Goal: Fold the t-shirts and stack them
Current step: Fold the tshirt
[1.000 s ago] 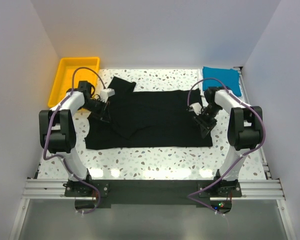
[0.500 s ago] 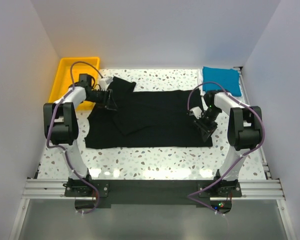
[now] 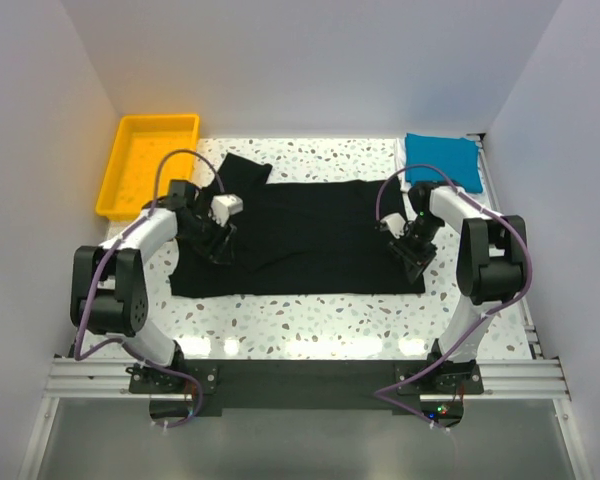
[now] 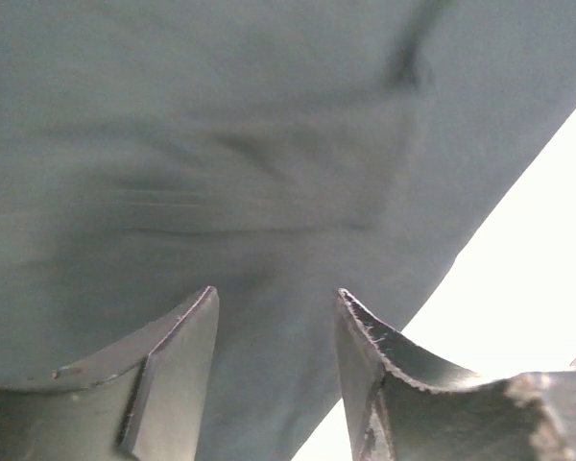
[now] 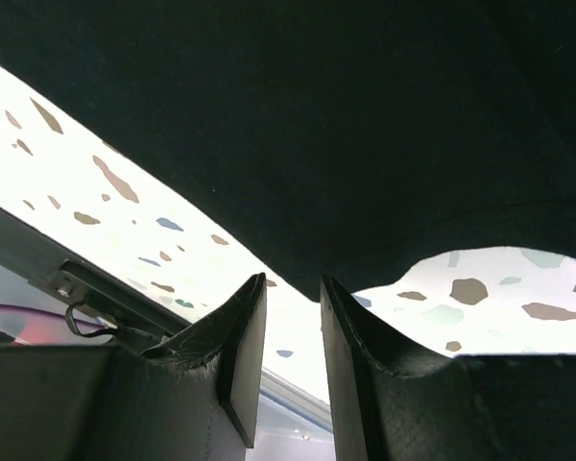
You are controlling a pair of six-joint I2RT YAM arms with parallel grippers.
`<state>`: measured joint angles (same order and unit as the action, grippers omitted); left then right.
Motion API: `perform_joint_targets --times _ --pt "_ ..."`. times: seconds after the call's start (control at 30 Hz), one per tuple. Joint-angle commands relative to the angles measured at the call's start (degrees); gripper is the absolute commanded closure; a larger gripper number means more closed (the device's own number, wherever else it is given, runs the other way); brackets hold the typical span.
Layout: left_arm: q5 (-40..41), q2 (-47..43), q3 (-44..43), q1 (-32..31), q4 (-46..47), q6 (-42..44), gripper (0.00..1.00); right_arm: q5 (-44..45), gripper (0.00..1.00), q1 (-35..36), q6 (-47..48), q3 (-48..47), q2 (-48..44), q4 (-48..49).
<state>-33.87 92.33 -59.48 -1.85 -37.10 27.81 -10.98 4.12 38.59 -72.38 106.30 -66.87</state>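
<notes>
Spread flat: black t-shirt [image 3: 300,235], long axis left-right; left jaws newly parted, empty, shifted nearer; right jaws: hold unclear.

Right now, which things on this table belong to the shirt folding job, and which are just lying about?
Part of the job:
- black t-shirt, spread flat in the middle
- blue t-shirt, folded, far right corner

Just lying about:
- yellow tray, far left corner
</notes>
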Motion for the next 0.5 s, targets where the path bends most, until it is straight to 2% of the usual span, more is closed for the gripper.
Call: perform_joint_targets --times 0.0,0.13,0.3,0.47 --pt "6.0 -2.3 4.1 -6.4 3.8 1.7 0.42 2.0 0.67 -0.1 0.3 1.2 -2.9 0.6" --pt "11.7 -2.5 5.2 -13.5 8.6 -0.7 0.39 2.5 0.67 -0.3 0.4 1.6 -3.5 0.3" --pt "18.8 -1.9 6.7 -18.6 12.0 -2.9 0.4 2.5 0.67 -0.9 0.6 1.6 -3.3 0.2" --pt "21.0 1.2 5.6 -22.0 12.1 -4.4 0.46 2.7 0.67 -1.4 0.8 1.8 -2.9 0.5"
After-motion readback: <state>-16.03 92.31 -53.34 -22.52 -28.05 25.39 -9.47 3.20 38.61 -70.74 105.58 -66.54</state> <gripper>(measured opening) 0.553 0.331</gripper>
